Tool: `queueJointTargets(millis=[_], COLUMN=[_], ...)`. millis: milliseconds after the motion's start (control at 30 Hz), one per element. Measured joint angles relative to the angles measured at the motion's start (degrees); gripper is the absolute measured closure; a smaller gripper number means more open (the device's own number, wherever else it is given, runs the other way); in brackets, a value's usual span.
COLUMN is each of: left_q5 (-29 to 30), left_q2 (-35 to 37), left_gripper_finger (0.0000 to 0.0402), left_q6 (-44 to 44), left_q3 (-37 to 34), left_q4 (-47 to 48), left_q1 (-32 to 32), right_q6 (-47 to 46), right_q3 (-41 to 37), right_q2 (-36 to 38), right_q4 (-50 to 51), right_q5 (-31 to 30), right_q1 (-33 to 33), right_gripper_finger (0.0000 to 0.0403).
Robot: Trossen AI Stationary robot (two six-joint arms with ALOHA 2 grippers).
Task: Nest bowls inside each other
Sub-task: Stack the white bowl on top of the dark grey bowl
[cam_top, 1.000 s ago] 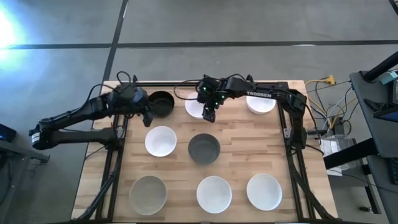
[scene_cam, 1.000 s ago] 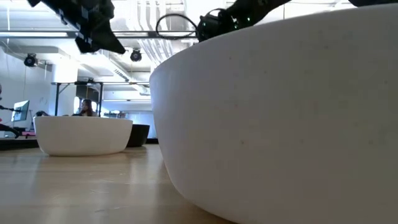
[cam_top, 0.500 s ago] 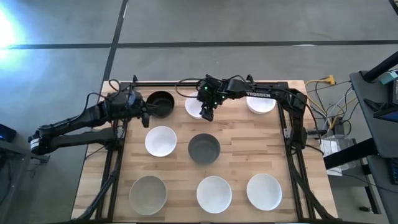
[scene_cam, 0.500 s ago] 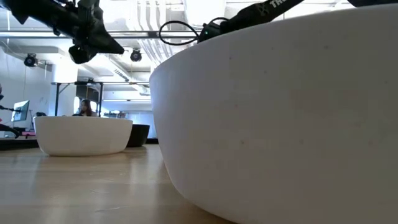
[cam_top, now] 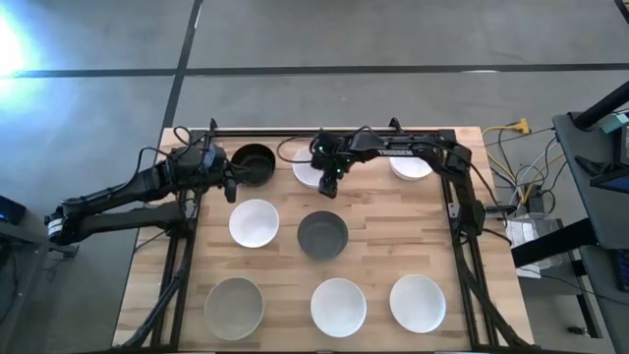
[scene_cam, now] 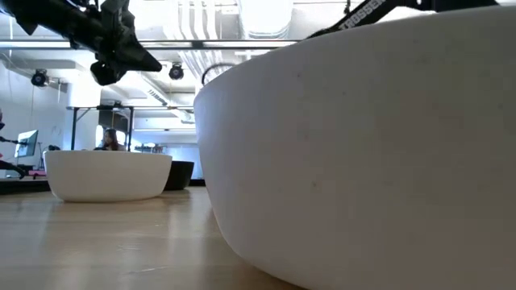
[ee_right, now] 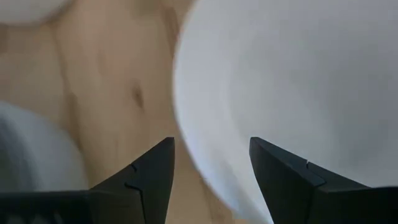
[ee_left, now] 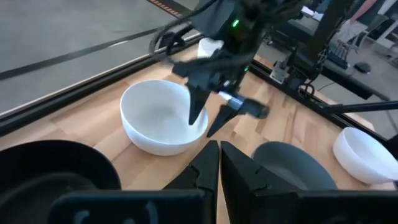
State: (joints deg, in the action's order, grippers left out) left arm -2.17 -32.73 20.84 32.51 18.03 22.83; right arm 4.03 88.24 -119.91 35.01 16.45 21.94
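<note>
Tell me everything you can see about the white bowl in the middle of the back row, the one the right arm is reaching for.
The white bowl is round, smooth and plain, with a glossy, ceramic-like look, and it sits upright and empty on the wooden table, between the black bowl and another white bowl. The right gripper hangs over its rim, fingers open and straddling the wall, one inside and one outside. Whether they touch it cannot be told. Nothing is nested in it.

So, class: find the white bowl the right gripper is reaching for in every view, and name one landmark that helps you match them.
High view: white bowl, back row, middle, partly under the right gripper.
Low view: not identifiable.
Left wrist view: white bowl centre, open fingers straddling its rim.
Right wrist view: white bowl, filling one side.
Landmark: black bowl beside it.
</note>
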Motion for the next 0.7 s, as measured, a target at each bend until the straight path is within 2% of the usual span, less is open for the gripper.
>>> queueJointTargets(millis=[100, 200, 467, 700], left_q5=[-0.95, -2.16, -3.69, -3.94], left_q2=[0.02, 0.21, 0.33, 0.15], left_gripper_finger=[0.0402, 0.0402, 0.0402, 0.0402], left_q6=[-0.13, -0.11, -0.15, -0.61], left_q3=[0.02, 0.02, 0.0, -0.02], left_q4=[-0.03, -0.01, 0.06, 0.03], left_q1=[0.02, 0.04, 0.04, 0.04], right_q6=[-1.5, -3.84, -4.05, -3.61], right_q3=[0.09, 0.54, 1.91, 4.3], right_q2=[-1.93, -2.74, -0.91, 1.94], right_q4=[0.68, 1.14, 1.7, 6.34], right_q5=[0.04, -0.03, -1.86, -3.42], right_q1=[-0.29, -0.65, -2.47, -4.56], right_gripper_finger=[0.0203, 0.023, 0.0375, 0.0393])
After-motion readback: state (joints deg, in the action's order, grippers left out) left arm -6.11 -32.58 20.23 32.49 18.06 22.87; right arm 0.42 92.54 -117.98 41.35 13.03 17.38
